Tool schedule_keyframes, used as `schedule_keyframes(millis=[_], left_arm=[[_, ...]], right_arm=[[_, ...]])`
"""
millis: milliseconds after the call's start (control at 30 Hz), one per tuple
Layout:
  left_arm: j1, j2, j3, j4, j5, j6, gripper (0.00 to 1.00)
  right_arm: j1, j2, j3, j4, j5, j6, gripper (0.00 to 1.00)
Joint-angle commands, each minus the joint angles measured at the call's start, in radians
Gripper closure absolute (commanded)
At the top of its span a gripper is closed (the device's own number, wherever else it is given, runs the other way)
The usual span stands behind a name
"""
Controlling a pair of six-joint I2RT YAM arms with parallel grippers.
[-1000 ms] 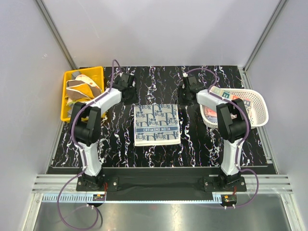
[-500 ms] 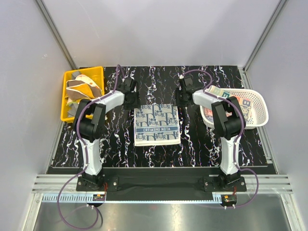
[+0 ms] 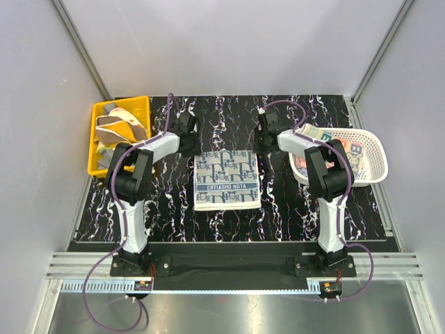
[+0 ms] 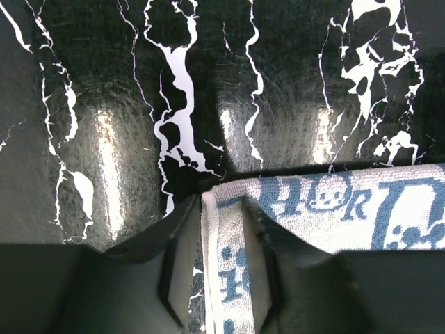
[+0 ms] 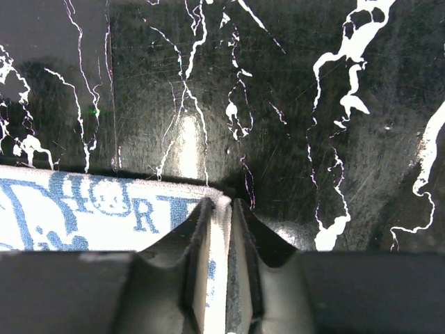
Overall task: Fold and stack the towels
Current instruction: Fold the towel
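We see a black worktop [image 3: 174,209] veined with white like marble, and on its middle one blue-and-white patterned towel [image 3: 227,179] spread flat, with a band of lettering across it. A yellow bin [image 3: 92,142] holding crumpled cloths stands on the far left corner. A white slotted basket [image 3: 380,163] with cloths in it rests at the right edge.
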Motion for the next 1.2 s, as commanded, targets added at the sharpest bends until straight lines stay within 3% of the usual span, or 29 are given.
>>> schedule_keyframes(millis=[0, 100, 333, 700, 1167], left_arm=[[0.005, 0.002, -0.012, 0.043, 0.017, 0.013, 0.68], [0.004, -0.01, -0.012, 0.058, 0.042, 0.022, 0.73], [0.007, -0.048, 0.007, 0.084, 0.042, 0.023, 1.0], [0.027, -0.107, 0.09, 0.104, 0.043, 0.004, 1.0], [0.025, -0.352, -0.229, 0.271, 0.1, -0.06, 1.0]], right_arm=[[0.008, 0.019, 0.028, -0.012, 0.018, -0.019, 0.77], [0.008, 0.01, 0.026, -0.007, 0.011, -0.019, 0.81], [0.005, -0.019, 0.055, -0.025, 0.01, -0.019, 0.93], [-0.022, -0.13, 0.063, 0.033, -0.023, -0.021, 0.97], [-0.021, -0.389, -0.279, 0.211, -0.094, 0.062, 0.98]])
